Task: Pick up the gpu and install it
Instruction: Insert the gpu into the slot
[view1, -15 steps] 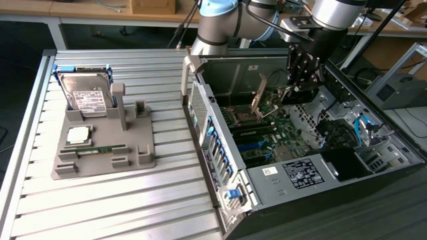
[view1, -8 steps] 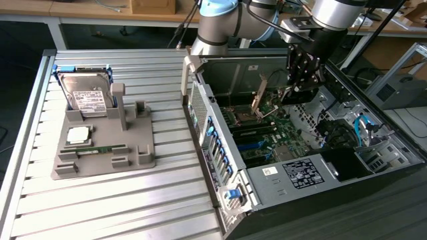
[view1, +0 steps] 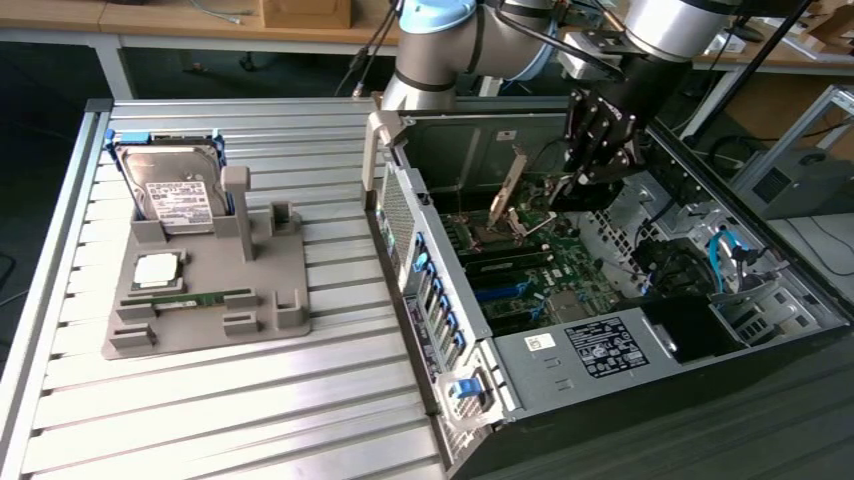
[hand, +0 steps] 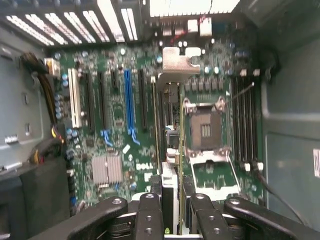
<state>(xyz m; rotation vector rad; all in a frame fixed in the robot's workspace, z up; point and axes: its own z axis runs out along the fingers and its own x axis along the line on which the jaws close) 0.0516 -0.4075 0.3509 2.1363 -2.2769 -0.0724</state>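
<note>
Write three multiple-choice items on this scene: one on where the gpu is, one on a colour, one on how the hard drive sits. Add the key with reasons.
1. Where is the gpu?
A. On edge inside the computer case, over the motherboard
B. Flat in the grey holder
C. Leaning on the hard drive

2. What colour is the long slot among the black ones on the motherboard?
A. Red
B. Blue
C. Yellow

3. How does the hard drive sit?
A. Flat inside the computer case
B. On edge in the grey holder
C. Flat on the motherboard

Key:
1 A, the card rises from the board inside the case.
2 B, the wrist view shows it blue.
3 B, it stands in the holder, outside the case.
</note>
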